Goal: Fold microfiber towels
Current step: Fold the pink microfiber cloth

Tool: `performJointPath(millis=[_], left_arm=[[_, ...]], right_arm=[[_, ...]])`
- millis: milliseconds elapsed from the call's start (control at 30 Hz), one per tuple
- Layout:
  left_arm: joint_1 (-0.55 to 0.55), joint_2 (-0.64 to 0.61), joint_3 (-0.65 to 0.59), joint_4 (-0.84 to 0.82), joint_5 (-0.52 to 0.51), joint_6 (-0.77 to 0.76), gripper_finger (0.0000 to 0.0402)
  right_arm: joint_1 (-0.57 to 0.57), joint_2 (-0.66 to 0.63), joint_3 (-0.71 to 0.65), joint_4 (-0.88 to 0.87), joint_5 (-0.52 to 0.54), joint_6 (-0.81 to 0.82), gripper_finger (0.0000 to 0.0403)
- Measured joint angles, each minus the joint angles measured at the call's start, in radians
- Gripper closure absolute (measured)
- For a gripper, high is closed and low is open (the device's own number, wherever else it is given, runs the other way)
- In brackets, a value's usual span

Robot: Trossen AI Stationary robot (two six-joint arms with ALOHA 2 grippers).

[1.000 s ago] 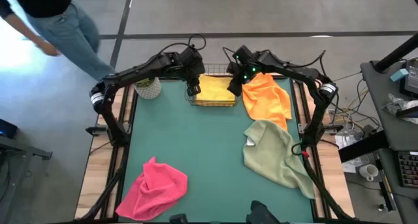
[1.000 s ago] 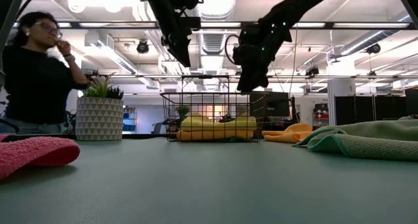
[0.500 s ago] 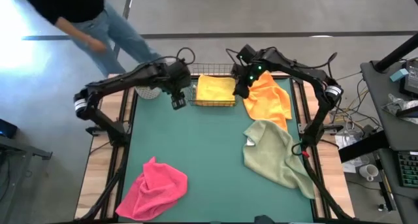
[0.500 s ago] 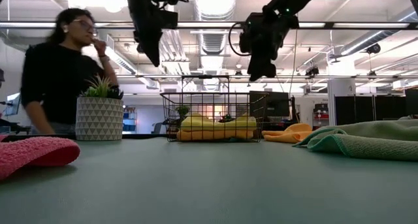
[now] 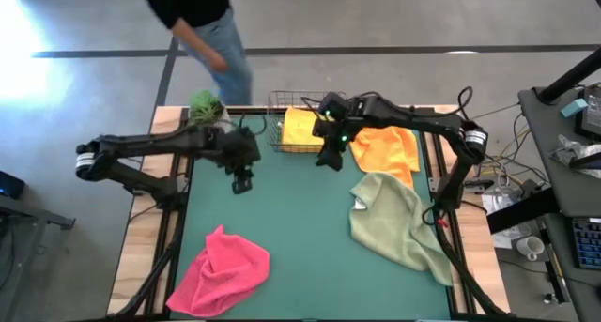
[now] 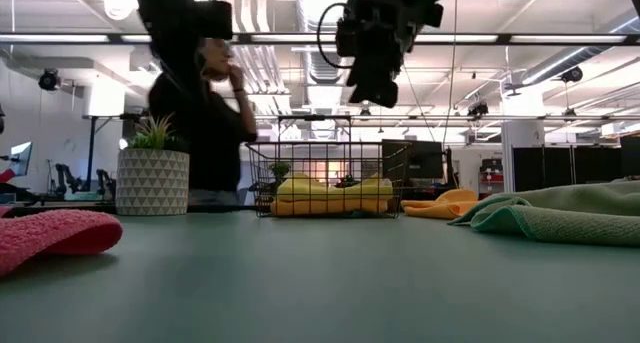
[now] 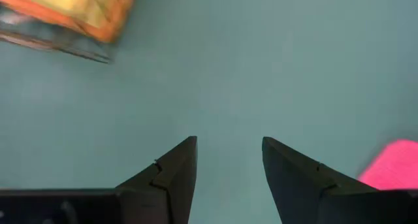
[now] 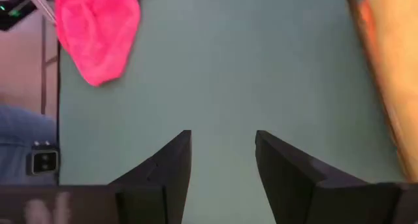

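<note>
My left pincer [image 5: 242,182] hangs over the bare green mat [image 5: 300,228], its two fingers [image 7: 171,175] spread apart with nothing between them. My right pincer [image 5: 329,159] hangs above the mat too, just in front of the wire basket [image 5: 302,145], and its fingers [image 8: 166,168] are likewise parted and empty.

Outward from the right pincer, the nearest towels are the ones in that basket: a yellow towel [image 5: 300,125] lies folded on top, and the level view across the table shows an orange edge [image 6: 335,207] beneath it. Just beside the basket, on my right, an orange towel [image 5: 385,149] lies spread loosely on the mat. Nearer the front edge on the same side, the sage green towel [image 5: 399,219] lies crumpled, touching or nearly touching the orange one at its far corner.

Outward from the left pincer, the pink towel [image 5: 221,270] sits bunched at the front left corner, well apart from both pincers. The potted plant [image 5: 207,108] stands at the far left corner, and a person [image 5: 197,22] walks past behind the table.
</note>
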Motion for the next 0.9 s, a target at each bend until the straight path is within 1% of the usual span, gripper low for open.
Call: performJointPath(millis=[67, 200, 333, 500, 733, 900], left_arm=[[-0.050, -0.024, -0.052, 0.015, 0.007, -0.051, 0.0244], [-0.160, -0.053, -0.144, 0.030, 0.037, -0.144, 0.0244], [-0.263, -0.057, -0.207, 0.033, 0.051, -0.172, 0.0244], [-0.353, -0.052, -0.258, 0.032, 0.087, -0.229, 0.0244], [-0.423, -0.053, -0.330, 0.032, 0.232, -0.251, 0.0244], [-0.458, -0.072, -0.366, 0.030, 0.283, -0.269, 0.0244]], right_arm=[[0.032, 0.000, 0.000, 0.027, 0.053, 0.038, 0.0243], [0.094, 0.000, -0.003, 0.028, 0.172, 0.102, 0.0243], [0.150, 0.000, -0.003, 0.028, 0.184, 0.150, 0.0243], [0.217, 0.000, -0.005, 0.031, 0.207, 0.180, 0.0243], [0.299, 0.000, -0.009, 0.045, 0.261, 0.240, 0.0245], [0.354, 0.001, -0.011, 0.064, 0.303, 0.253, 0.0245]])
